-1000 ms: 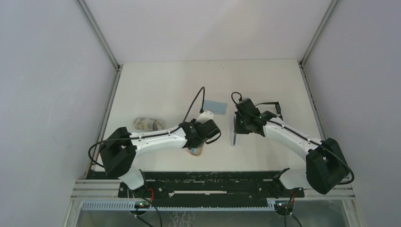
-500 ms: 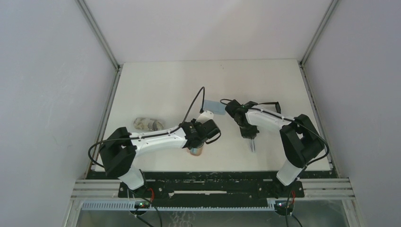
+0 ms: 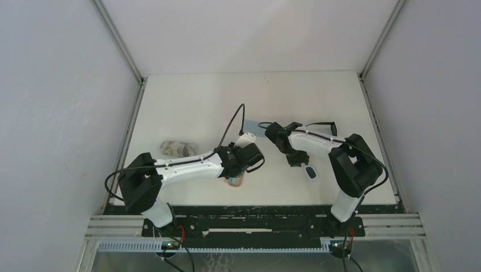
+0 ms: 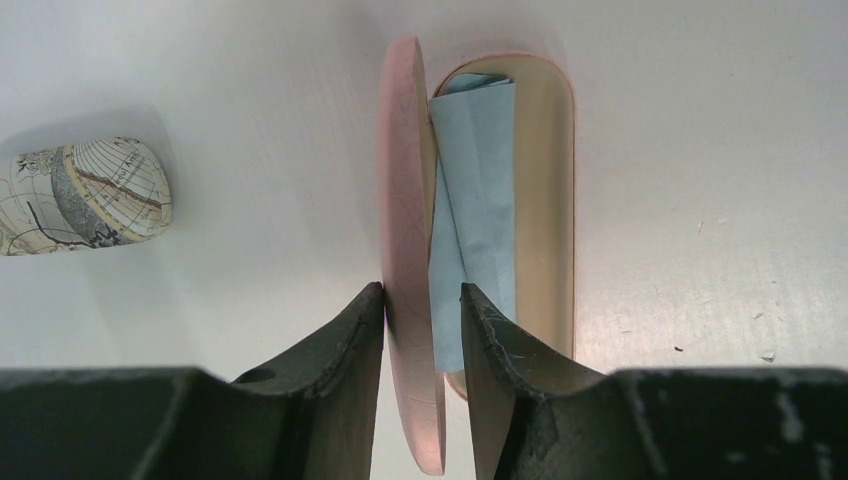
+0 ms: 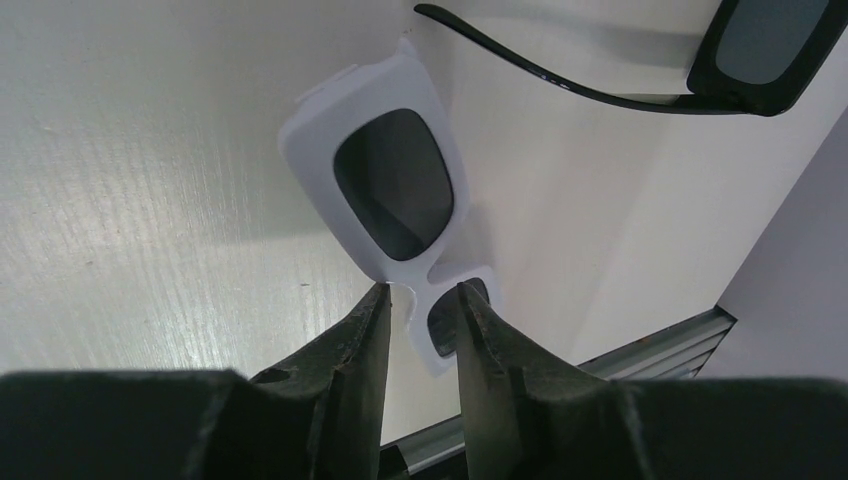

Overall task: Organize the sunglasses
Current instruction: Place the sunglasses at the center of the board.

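**Sunglasses down on table, case held open**

White sunglasses (image 5: 395, 190) lie flat on table (image 5: 150, 200), right of the pink case (image 4: 405, 170). Their bridge shows in the gap of the right gripper (image 5: 420, 292). Jaws narrowly parted, looks like a release; contact unclear. Black sunglasses (image 5: 760, 50) sit farther back, temple unfolded. Left gripper (image 4: 422, 292) is open around the case's upright lid, likely keeping it open for loading. Blue cloth (image 4: 480, 190) inside.

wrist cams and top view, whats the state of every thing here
pink case: open, lid upright
folded cloth: inside the pink case
patterned case: shut, lying on the table
left tool: open around the pink case lid
right tool: open, above the white sunglasses
white sunglasses: flat on the table, not held
black sunglasses: on the table, one temple arm unfolded
loose cloth: flat on the table
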Robot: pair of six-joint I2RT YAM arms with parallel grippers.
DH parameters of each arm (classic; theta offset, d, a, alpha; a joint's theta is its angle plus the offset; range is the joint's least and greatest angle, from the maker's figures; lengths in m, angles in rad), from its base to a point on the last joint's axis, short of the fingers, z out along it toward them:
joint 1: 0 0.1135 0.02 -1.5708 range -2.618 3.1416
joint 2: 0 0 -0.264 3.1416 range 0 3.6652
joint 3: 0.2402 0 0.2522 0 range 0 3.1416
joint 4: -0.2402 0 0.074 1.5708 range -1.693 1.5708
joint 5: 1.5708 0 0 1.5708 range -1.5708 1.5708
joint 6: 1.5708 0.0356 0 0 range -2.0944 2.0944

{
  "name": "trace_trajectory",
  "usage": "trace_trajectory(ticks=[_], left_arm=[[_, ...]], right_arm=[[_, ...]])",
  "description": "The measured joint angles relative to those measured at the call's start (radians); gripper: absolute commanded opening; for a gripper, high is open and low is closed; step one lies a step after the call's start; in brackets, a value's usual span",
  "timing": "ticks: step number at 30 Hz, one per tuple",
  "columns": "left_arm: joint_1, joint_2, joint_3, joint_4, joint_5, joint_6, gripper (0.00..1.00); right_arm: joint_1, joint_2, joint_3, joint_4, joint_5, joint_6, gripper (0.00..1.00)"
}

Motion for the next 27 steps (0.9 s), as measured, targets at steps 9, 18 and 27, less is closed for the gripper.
trace_trajectory(ticks=[9, 18, 27], left_arm=[[0.0, -0.014, 0.0, 0.0, 0.0, -0.004, 0.38], [0.0, -0.027, 0.0, 0.003, 0.003, -0.011, 0.38], [0.0, -0.027, 0.0, 0.006, 0.011, -0.011, 0.37]], right_arm=[[0.0, -0.121, -0.012, 0.037, -0.015, 0.0, 0.31], [-0.055, -0.494, -0.253, 0.283, -0.264, 0.061, 0.34], [0.027, -0.5, -0.368, 0.618, -0.51, 0.226, 0.33]])
